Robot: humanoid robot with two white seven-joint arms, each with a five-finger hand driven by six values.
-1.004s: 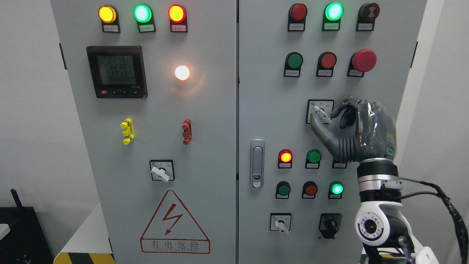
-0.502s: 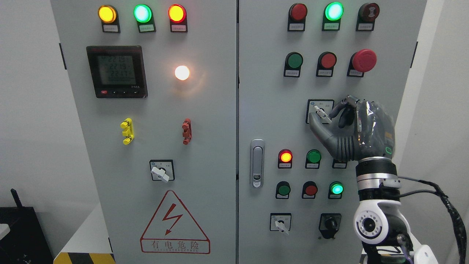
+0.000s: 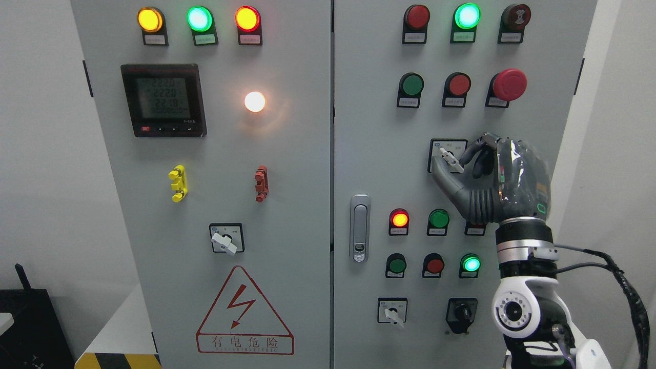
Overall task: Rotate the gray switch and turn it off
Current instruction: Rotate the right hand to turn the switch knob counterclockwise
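Left cabinet door (image 3: 287, 215): a pale grey steel panel carrying a black digital meter (image 3: 163, 100) and, lower down, a small white-handled rotary switch (image 3: 225, 240); none of it belongs to this step.
Centre seam: the silver recessed door latch (image 3: 360, 228) sits just right of the seam, well apart from the working hand.
Task's thing: the gray lever-handled rotary switch on its square black-framed plate (image 3: 449, 157) is on the right door, mid-height, below the row of green and red round pushbuttons; its handle points up-left to down-right.
Right hand (image 3: 505, 182): dark grey and fingered, it comes up from the lower right; the thumb lies under the handle and a curled fingertip meets its right end, so the switch is pinched between the two.
Left hand: out of the picture.
Step in hand, as I judge it: the grip looks set and the turn is what remains.
Doing it well: roll the wrist about the switch's own axis, keep both contacts on the handle, and avoid pushing into the panel.
Edges: the large red mushroom-head button (image 3: 508, 84) sits above the knuckles, and a small round green pushbutton (image 3: 438, 219) lies just beside the heel of the palm.
Open room: bare panel lies left of the switch plate; to the right the door's edge is near.
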